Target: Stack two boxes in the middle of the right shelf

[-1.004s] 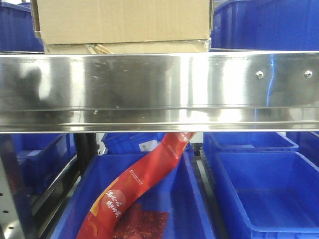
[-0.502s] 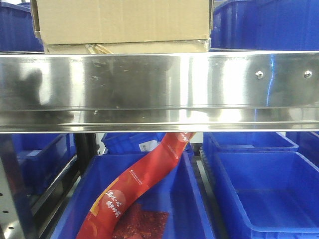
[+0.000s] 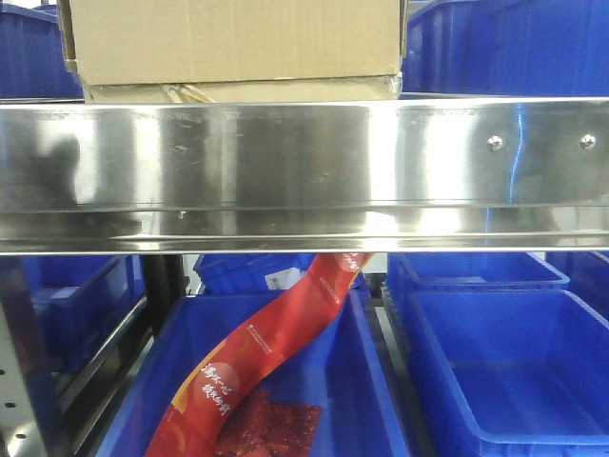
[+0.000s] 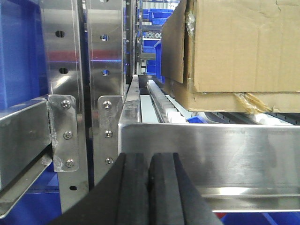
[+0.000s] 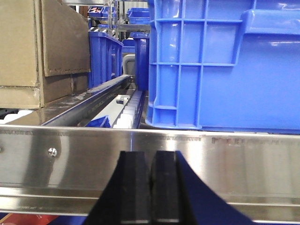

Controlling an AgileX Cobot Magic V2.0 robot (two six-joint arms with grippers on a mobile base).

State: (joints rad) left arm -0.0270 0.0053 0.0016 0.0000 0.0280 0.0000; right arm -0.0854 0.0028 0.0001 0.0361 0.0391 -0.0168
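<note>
Nothing has moved since the earlier frames: the taller box point(image 4: 243, 44) rests on the flat box point(image 4: 220, 101) on the shelf point(image 3: 304, 171), at one o'clock from the clenched, empty left jaws point(image 4: 149, 187) and ten o'clock from the clenched right jaws point(image 5: 151, 185).

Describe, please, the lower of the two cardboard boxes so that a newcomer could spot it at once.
Start at the shiny steel shelf rail that runs across the front view. On the shelf, above the rail's left half, stand two brown cardboard boxes, one on the other. The flat box is the thin bottom one, just a strip under the taller box, with a yellowish tape scrap on its front edge, unlike the blue bins beside it.
</note>
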